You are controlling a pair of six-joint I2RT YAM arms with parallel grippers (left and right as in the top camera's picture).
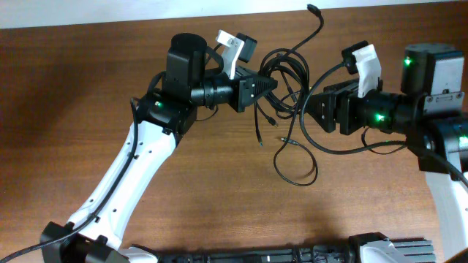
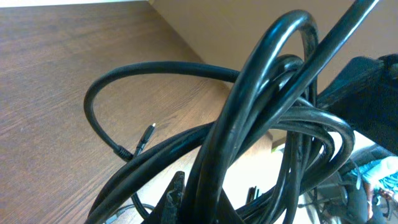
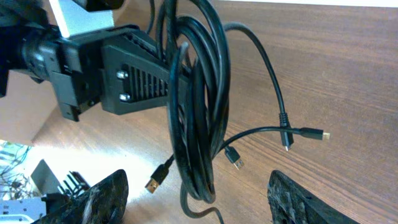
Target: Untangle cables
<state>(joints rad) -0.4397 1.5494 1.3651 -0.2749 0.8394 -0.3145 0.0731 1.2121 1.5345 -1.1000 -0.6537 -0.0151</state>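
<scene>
A tangled bundle of thin black cables (image 1: pixel 289 73) hangs in the air above the table, with loops trailing toward the front (image 1: pixel 296 169) and one plug end at the back edge (image 1: pixel 313 9). My left gripper (image 1: pixel 269 86) is shut on the bundle; in the left wrist view the cables (image 2: pixel 261 106) fill the frame and run down between the fingers (image 2: pixel 176 198). My right gripper (image 1: pixel 310 107) stands open just right of the bundle. In the right wrist view the coiled cables (image 3: pixel 198 118) hang from the left gripper (image 3: pixel 140 78) between my wide-apart fingertips (image 3: pixel 107 194), touching neither.
Loose plug ends dangle near the bundle: a gold-tipped one (image 3: pixel 153 183), a silver one (image 3: pixel 236 160) and another gold one (image 3: pixel 322 134). The wooden table (image 1: pixel 88 88) stretches left. The two arms face each other closely.
</scene>
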